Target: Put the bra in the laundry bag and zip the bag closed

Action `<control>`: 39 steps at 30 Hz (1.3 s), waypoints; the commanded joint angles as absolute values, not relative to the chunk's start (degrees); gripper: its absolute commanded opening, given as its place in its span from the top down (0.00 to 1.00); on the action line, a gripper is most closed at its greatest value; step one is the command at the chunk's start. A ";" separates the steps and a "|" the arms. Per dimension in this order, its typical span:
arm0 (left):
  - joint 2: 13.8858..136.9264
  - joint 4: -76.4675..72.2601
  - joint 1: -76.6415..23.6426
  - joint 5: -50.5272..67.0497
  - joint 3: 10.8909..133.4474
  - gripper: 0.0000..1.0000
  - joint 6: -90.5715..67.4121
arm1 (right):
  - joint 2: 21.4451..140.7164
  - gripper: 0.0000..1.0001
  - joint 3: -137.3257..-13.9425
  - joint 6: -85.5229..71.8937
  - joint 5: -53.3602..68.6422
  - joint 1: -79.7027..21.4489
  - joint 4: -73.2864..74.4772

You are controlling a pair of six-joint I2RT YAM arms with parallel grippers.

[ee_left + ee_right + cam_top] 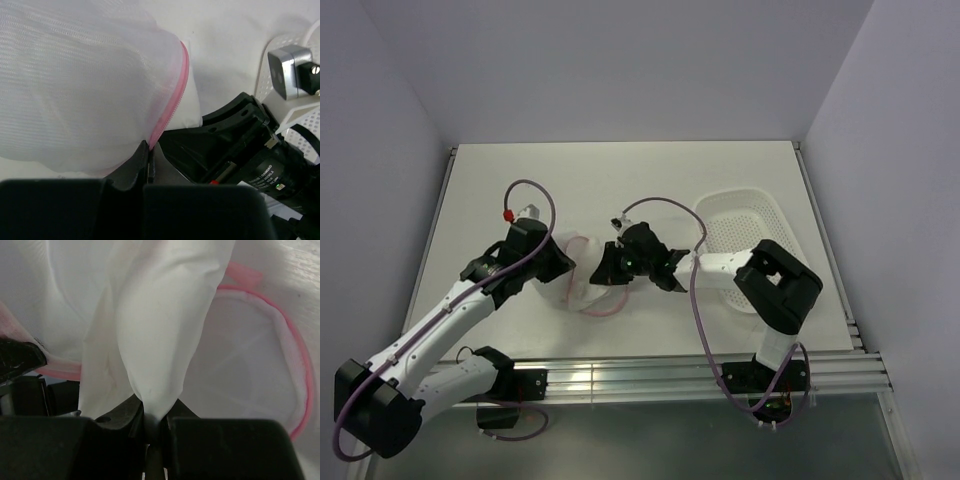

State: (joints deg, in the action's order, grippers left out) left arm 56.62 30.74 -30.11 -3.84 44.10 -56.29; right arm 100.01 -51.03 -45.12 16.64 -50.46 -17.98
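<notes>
**Bra point(160, 340) pinched at the mouth of the laundry bag point(245, 360)**

The right gripper point(150, 424) has its fingers pressed tight on a fold of the white bra. From the wrist view the fabric fans out from that pinch, up and across the frame. Just to the right of it is the bag's round opening, with pink trim point(301, 360) curving around pale mesh. How much of the bra is inside, I cannot tell, because the white cloth and white mesh blur together.

Over to the left gripper point(146, 159): its fingers are closed together, nipping the bag right at its pink zipper edge. The mesh bulges above and to the left of the tips. The right gripper's black body sits just beside it in that view, very close.

From above, both grippers meet near the middle of the table point(650, 180), one on each side of the bag. The left arm reaches in from the near left and the right arm bends in from the right. The bag lies on the table between them. The white perforated basket point(750, 215) sits on the table's right side, by the right arm, apart from the bag.
</notes>
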 commanded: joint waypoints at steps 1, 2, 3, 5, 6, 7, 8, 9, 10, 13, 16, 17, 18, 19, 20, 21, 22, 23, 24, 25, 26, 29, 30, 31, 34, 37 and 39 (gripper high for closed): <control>57.91 28.56 -30.32 -0.54 47.72 1.00 -51.43 | 100.46 1.00 -54.75 -41.40 19.60 -50.98 -20.57; 58.62 28.65 -30.41 -0.01 47.99 1.00 -50.63 | 100.28 1.00 -55.10 -41.22 19.25 -50.98 -20.39; 59.32 28.83 -30.32 1.39 48.51 1.00 -50.02 | 100.20 1.00 -55.89 -41.57 18.99 -50.98 -20.39; 61.08 28.30 -30.32 5.17 48.17 1.00 -48.87 | 100.46 1.00 -56.95 -42.27 18.72 -50.89 -20.39; 61.34 27.95 -30.41 6.06 47.21 1.00 -48.87 | 100.72 1.00 -58.08 -43.58 18.55 -50.89 -20.65; 61.09 27.34 -30.32 7.11 46.50 1.00 -48.69 | 101.51 1.00 -58.70 -44.38 18.63 -50.98 -21.00; 60.91 25.94 -30.32 8.95 45.80 1.00 -48.60 | 101.95 1.00 -59.15 -45.08 18.46 -50.98 -22.05; 60.65 25.84 -30.41 9.31 45.09 1.00 -48.78 | 102.39 1.00 -59.93 -46.92 18.11 -50.98 -22.76; 60.12 25.84 -30.32 9.66 44.83 1.00 -48.78 | 103.18 1.00 -60.20 -47.72 16.89 -50.89 -23.29; 58.98 25.75 -30.32 11.16 43.95 1.00 -48.69 | 105.46 1.00 -61.96 -50.53 15.65 -50.80 -25.66; 57.92 24.17 -30.41 14.23 43.07 1.00 -48.78 | 107.22 1.00 -61.18 -55.18 15.39 -50.89 -31.45; 57.83 24.00 -30.41 15.20 42.98 1.00 -48.87 | 107.31 1.00 -60.56 -56.50 14.95 -50.89 -34.77; 57.75 23.21 -30.32 16.86 42.80 1.00 -48.95 | 107.31 1.00 -58.99 -58.60 14.07 -50.80 -36.37; 57.83 22.51 -30.32 17.92 42.63 1.00 -49.30 | 106.79 1.00 -58.10 -59.58 13.28 -50.89 -38.13; 57.75 22.07 -30.41 18.80 42.54 1.00 -49.57 | 106.27 1.00 -57.14 -60.89 11.71 -50.80 -41.10; 57.83 21.10 -30.41 20.46 42.45 1.00 -49.83 | 105.56 1.00 -55.21 -61.26 10.65 -50.80 -42.09; 57.92 20.75 -30.32 21.35 42.54 1.00 -50.27 | 103.56 1.00 -54.33 -61.43 9.50 -50.63 -42.62; 58.01 20.57 -30.32 21.97 42.80 1.00 -50.27 | 102.40 1.00 -53.36 -61.61 7.23 -50.54 -43.24; 58.18 20.48 -30.41 22.41 42.98 1.00 -50.36 | 101.26 1.00 -51.70 -61.61 6.42 -50.36 -43.24; 58.10 20.65 -30.41 23.11 43.07 1.00 -50.27 | 98.99 1.00 -51.16 -61.61 5.98 -49.67 -43.07; 58.01 20.83 -30.41 23.20 43.15 1.00 -50.19 | 97.92 1.00 -50.72 -61.70 5.98 -49.14 -42.37; 57.39 21.53 -30.41 23.38 42.81 1.00 -49.66 | 95.02 1.00 -49.84 -62.66 8.08 -46.85 -41.75; 57.48 21.27 -30.32 23.55 42.63 1.00 -49.31 | 94.49 1.00 -49.14 -63.10 9.48 -46.41 -42.10; 57.65 21.01 -30.32 24.16 42.37 1.00 -49.13 | 93.26 1.00 -48.78 -63.45 9.93 -45.88 -42.71; 58.62 21.44 -30.32 25.58 41.92 1.00 -47.73 | 90.62 1.00 -47.73 -64.07 10.64 -45.62 -43.33; 58.01 20.48 -30.32 27.68 41.31 1.00 -47.55 | 87.99 1.00 -46.85 -63.81 9.06 -45.62 -42.19; 58.01 22.04 -30.41 26.91 42.00 1.00 -46.59 | 87.02 1.00 -46.15 -64.07 9.23 -45.18 -42.10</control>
State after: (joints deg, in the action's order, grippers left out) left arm 58.94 21.71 -30.09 24.10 42.06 -48.88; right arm 90.59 -46.83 -63.00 10.35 -45.69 -37.76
